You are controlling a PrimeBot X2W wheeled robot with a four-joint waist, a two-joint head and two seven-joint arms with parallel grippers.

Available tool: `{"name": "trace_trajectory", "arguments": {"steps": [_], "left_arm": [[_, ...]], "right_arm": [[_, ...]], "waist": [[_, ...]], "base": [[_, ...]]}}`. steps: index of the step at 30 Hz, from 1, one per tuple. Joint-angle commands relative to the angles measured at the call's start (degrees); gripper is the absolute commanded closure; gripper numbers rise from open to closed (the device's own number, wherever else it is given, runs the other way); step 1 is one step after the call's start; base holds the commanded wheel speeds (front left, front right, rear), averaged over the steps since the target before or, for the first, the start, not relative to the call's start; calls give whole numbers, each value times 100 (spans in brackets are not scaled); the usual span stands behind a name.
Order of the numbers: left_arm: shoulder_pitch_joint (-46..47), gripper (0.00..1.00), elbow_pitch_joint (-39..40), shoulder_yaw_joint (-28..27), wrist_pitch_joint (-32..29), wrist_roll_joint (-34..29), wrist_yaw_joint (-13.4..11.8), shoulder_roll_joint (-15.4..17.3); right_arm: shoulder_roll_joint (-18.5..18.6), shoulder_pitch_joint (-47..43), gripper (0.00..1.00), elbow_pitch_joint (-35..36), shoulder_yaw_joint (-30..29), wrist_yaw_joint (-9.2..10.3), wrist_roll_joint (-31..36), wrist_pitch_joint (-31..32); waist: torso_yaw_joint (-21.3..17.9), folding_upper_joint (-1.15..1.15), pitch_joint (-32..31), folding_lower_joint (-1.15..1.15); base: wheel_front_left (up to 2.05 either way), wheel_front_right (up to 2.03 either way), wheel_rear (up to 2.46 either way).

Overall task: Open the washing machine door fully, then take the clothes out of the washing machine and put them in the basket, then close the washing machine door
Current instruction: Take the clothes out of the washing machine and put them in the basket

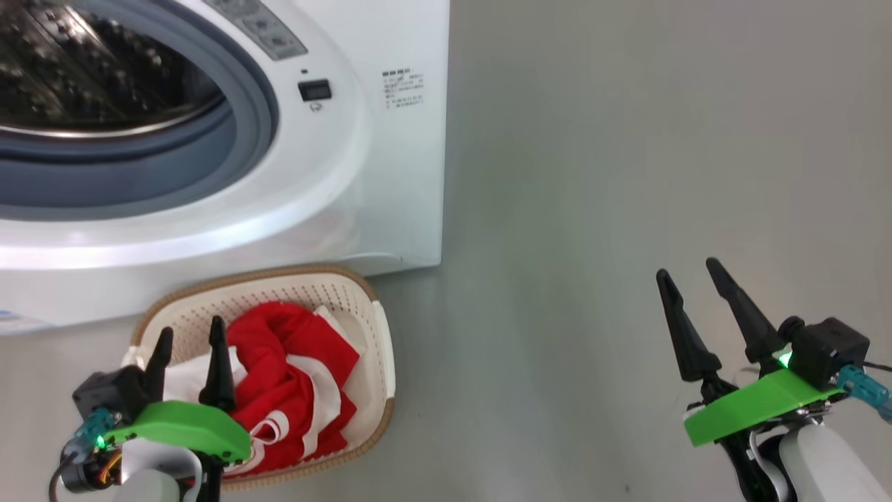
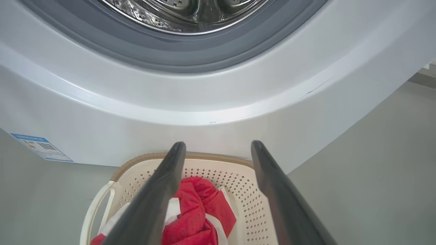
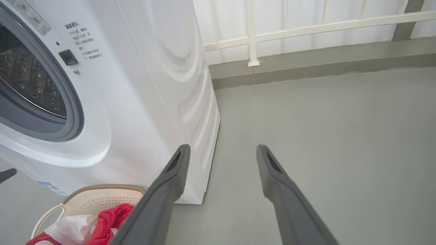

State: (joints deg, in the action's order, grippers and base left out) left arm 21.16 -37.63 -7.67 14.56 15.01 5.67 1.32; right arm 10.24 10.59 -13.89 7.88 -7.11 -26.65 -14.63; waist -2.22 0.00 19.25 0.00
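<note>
Big white front-loading washing machine, mouth open. The danger: the small cream perforated plastic basket sits tight against its foot, where a swinging door or arm could knock it. Bright red-and-white clothes are heaped inside, and a fold near the rim might spill. Left gripper hovers over them, jaws wide, empty. Right gripper is wide and empty too, well aside. Count: one machine, one basket, one heap (garments uncountable), two grippers.

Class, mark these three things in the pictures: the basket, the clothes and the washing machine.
basket (image 1: 327,289), head view, perforated back wall.
clothes (image 1: 279,362), head view, middle red fabric.
washing machine (image 1: 397,181), head view, white front panel.
</note>
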Motion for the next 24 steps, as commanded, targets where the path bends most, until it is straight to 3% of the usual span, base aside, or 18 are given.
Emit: {"name": "trace_trajectory", "arguments": {"steps": [1, 24], "left_arm": [[-196, 0, 268, -192, 44, -83, 53, 155], [-1684, 0, 2057, -105, 44, -203, 152, 155]], "right_arm": [[61, -143, 0, 89, 111, -37, -7, -37], [117, -1053, 0, -8, -103, -37, -11, -37]], "waist": [[6, 0, -329, 0], [64, 0, -1608, 0]], "base": [[0, 0, 0], [0, 0, 0]]}}
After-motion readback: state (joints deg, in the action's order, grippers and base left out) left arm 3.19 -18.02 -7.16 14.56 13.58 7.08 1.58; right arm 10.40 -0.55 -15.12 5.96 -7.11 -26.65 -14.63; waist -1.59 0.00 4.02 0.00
